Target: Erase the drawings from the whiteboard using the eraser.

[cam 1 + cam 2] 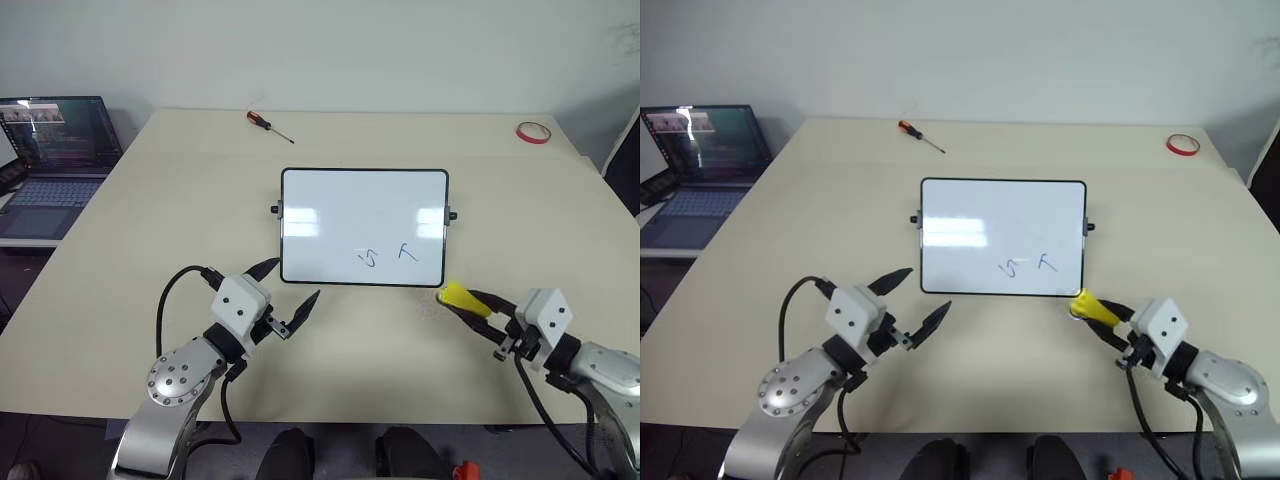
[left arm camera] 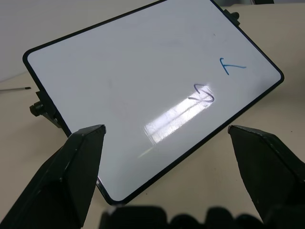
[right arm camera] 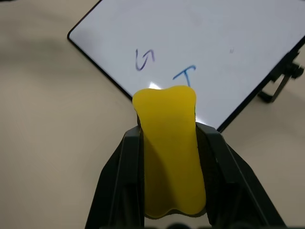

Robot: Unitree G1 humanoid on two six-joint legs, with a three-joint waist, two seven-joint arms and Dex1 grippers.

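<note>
Left eye view gives us the whiteboard (image 1: 364, 227) lying at the middle of the frame on the beige table (image 1: 150, 240), with two blue drawings (image 1: 388, 255) near its lower right corner; we see one as a loose scribble and the other as a mark like a small T. At the lower right of the frame our right gripper (image 1: 462, 299) pinches the yellow eraser (image 1: 463, 298), its fingers closed against the block's two sides, and the eraser's tip sits just beside the board's lower right corner; we cannot tell whether it touches the frame. From the right wrist view we see the eraser (image 3: 169, 152) standing between the two black fingers (image 3: 119, 186), pointing at the blue marks. At the lower left of the frame our left gripper (image 1: 289, 290) hangs with its jaws spread wide and nothing between them, just beside the board's lower left corner. Further off, we see a screwdriver (image 1: 268, 125) at the upper middle, a red tape ring (image 1: 534, 132) at the upper right and a laptop (image 1: 55, 160) at the upper left
</note>
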